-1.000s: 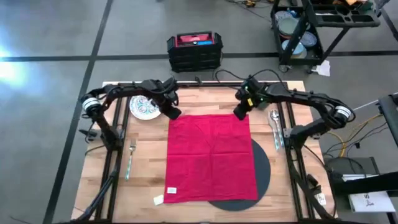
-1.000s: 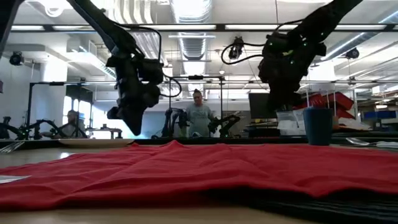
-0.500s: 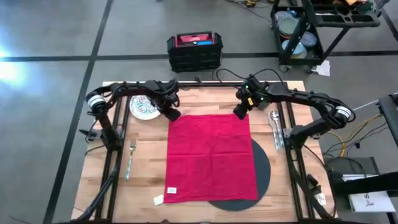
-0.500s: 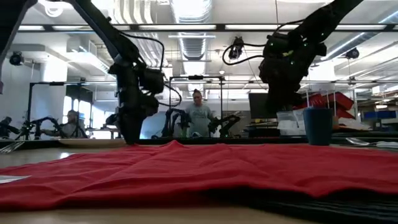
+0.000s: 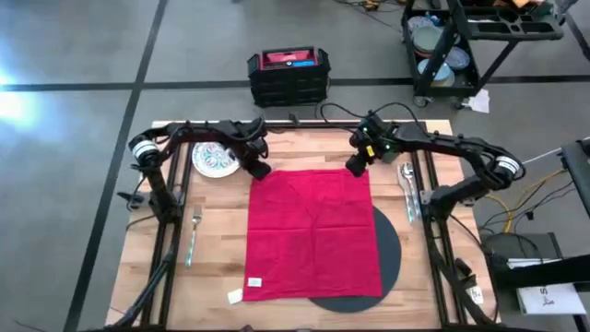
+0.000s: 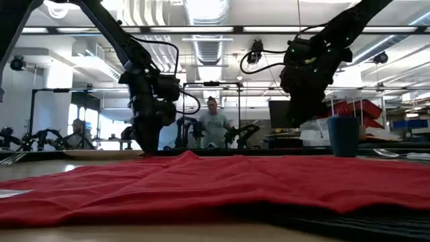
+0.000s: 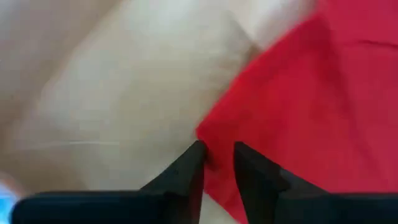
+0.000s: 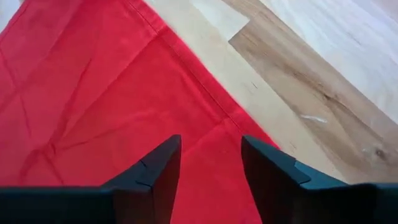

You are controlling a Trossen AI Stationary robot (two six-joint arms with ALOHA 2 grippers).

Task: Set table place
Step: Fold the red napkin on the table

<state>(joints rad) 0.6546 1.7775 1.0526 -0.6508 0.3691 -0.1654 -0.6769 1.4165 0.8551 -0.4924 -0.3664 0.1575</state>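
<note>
The counter (image 5: pixel 212 254) carries everything, and the red napkin (image 5: pixel 312 232) takes up most of its middle, spread flat and running from near the far edge down almost to the near edge. It lies partly over the round dark mat (image 5: pixel 387 249), which shows only past the napkin's right and near sides; I judge the cloth is spread out so that it can be folded or shifted before the rest of the place goes down.

The arms reach in from the left and right sides, one to each far corner of the napkin, which suits lifting the cloth evenly by two corners. The left gripper (image 7: pixel 217 157) is down at the far-left corner, its fingers (image 7: pixel 186 171) closed to a narrow gap with the cloth's edge between them, so it looks to be pinching the corner. The right gripper (image 8: pixel 210 149) hangs above the far-right corner with its fingers (image 8: pixel 158 168) spread apart and nothing between them, the hem lying just ahead.

The patterned plate (image 5: pixel 214 159) waits near the far-left corner of the counter. The blue cup (image 6: pixel 343 136) stands toward the far right. The spoon (image 5: pixel 406 175) and knife (image 5: pixel 409 205) lie by the right edge, and the fork (image 5: pixel 194 235) by the left edge, all clear of the cloth.
</note>
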